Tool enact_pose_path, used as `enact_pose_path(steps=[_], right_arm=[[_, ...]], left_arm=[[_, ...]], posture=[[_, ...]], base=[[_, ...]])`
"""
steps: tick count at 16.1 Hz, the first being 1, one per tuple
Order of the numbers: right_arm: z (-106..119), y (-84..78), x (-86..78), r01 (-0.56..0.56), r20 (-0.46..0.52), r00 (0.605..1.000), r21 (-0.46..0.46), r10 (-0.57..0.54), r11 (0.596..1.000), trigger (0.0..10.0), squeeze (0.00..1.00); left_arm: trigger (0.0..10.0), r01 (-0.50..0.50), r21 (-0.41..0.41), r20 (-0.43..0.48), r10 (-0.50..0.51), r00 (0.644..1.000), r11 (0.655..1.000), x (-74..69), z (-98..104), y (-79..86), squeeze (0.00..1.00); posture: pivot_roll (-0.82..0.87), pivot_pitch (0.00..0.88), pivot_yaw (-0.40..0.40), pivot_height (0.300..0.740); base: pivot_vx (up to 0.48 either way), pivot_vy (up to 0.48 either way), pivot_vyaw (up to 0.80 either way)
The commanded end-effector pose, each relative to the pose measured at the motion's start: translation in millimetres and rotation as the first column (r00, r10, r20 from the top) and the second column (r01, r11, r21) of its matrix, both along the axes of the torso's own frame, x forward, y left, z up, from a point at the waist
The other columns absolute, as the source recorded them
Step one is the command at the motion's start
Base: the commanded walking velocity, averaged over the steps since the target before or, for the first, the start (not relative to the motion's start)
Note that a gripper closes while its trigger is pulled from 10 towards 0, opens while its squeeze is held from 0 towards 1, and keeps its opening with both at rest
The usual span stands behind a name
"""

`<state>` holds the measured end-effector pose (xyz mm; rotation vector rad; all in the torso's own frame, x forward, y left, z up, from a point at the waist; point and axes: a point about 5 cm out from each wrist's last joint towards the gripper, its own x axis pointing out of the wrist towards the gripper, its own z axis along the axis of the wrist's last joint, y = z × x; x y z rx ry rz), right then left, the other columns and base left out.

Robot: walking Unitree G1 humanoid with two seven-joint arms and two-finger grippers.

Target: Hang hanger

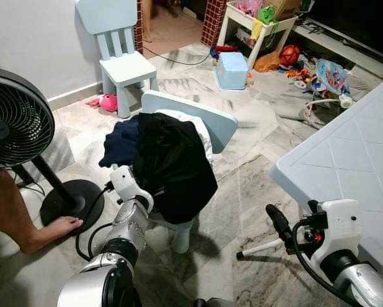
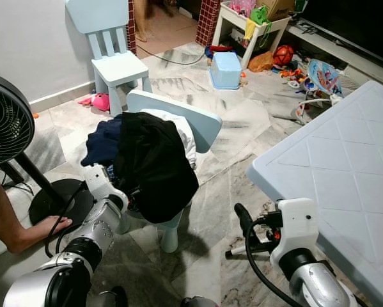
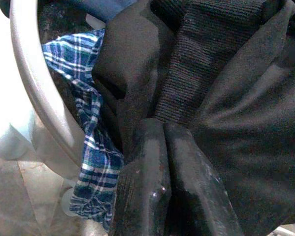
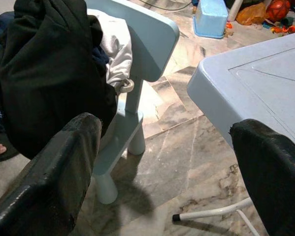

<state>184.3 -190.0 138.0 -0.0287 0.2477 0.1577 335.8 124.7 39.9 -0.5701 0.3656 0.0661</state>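
While pressed into the chair's clothes:
Left gripper (image 3: 164, 130): fingers together against black garment (image 1: 172, 163).
Right gripper (image 4: 162, 172): spread, apart from it.
Hanger: untellable.

Bare marble floor (image 1: 242, 185) runs open through the middle of the frame, between the clothes-heaped chair (image 1: 197, 121) at centre and the pale table (image 1: 344, 160) crowding the right side. At the left edge a standing fan (image 1: 15, 128) and its round base (image 1: 73, 201) block the way, with a person's foot (image 1: 62, 225) resting by the base. A second small chair (image 1: 121, 64) stands at the upper left, and scattered toys (image 1: 306, 64) clutter the upper right.
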Motion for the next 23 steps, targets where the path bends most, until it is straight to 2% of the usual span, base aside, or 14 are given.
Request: enact_pose_path(steps=[1,7,8,9,13,15,17,18,23], right_arm=[[-3.2,-3.3,-1.2,0.019,-0.015,1.000,-0.015,-0.019,1.000,10.0,0.00],[-3.7,-3.1,-0.7,0.018,-0.013,1.000,-0.014,-0.018,1.000,10.0,0.00],[-18.2,35.5,58.6,-0.040,0.068,0.997,0.180,0.028,0.983,10.0,0.00],[-18.2,38.7,64.5,-0.046,0.078,0.996,0.192,0.032,0.980,10.0,0.00],[-17.8,29.5,65.0,-0.027,0.079,0.997,0.174,0.014,0.984,10.0,0.00],[-21.3,29.8,69.1,-0.026,0.094,0.996,0.173,0.009,0.985,10.0,0.00],[-22.2,28.6,71.3,-0.016,0.110,0.994,0.174,-0.003,0.985,10.0,0.00],[-17.7,29.9,73.7,-0.012,0.143,0.990,0.207,-0.018,0.978,10.0,0.00],[-19.4,32.7,77.2,-0.024,0.152,0.988,0.249,-0.015,0.968,10.0,0.00]], left_arm=[[0.0,0.019,0.010,-0.002,-0.019,1.000,1.000,-0.4,-0.2,-5.3,0.00],[0.0,0.028,0.008,0.003,-0.028,1.000,1.000,-1.2,-0.4,-7.8,0.00],[10.0,0.086,0.385,0.287,-0.208,0.935,0.919,-77.4,31.3,20.5,1.00],[10.0,0.100,0.410,0.310,-0.241,0.919,0.907,-88.3,38.0,15.2,1.00],[10.0,0.110,0.417,0.296,-0.250,0.922,0.902,-85.6,34.9,12.7,1.00],[10.0,0.126,0.431,0.265,-0.259,0.929,0.893,-99.9,45.8,13.9,1.00],[10.0,0.117,0.452,0.262,-0.257,0.930,0.884,-108.4,48.8,17.9,1.00],[10.0,0.096,0.477,0.275,-0.252,0.928,0.874,-113.0,49.5,22.6,1.00],[10.0,0.104,0.499,0.282,-0.275,0.919,0.860,-118.3,58.5,22.2,1.00]], posture=[[-0.32,0.130,-0.112,0.740],[-0.32,0.127,-0.112,0.740],[-0.04,0.000,-0.074,0.740],[-0.05,0.000,-0.073,0.740],[-0.07,0.000,-0.068,0.740],[-0.06,0.000,-0.069,0.740],[-0.06,0.000,-0.070,0.740],[-0.05,0.000,-0.068,0.740],[-0.03,0.000,-0.070,0.740]], base=[[0.000,0.000,0.00],[0.000,0.000,0.00],[0.000,0.000,0.00],[0.000,0.000,0.00],[0.000,0.000,0.00],[0.000,0.000,0.00],[0.000,0.000,0.00],[0.000,0.000,0.00],[0.000,0.000,0.00]])
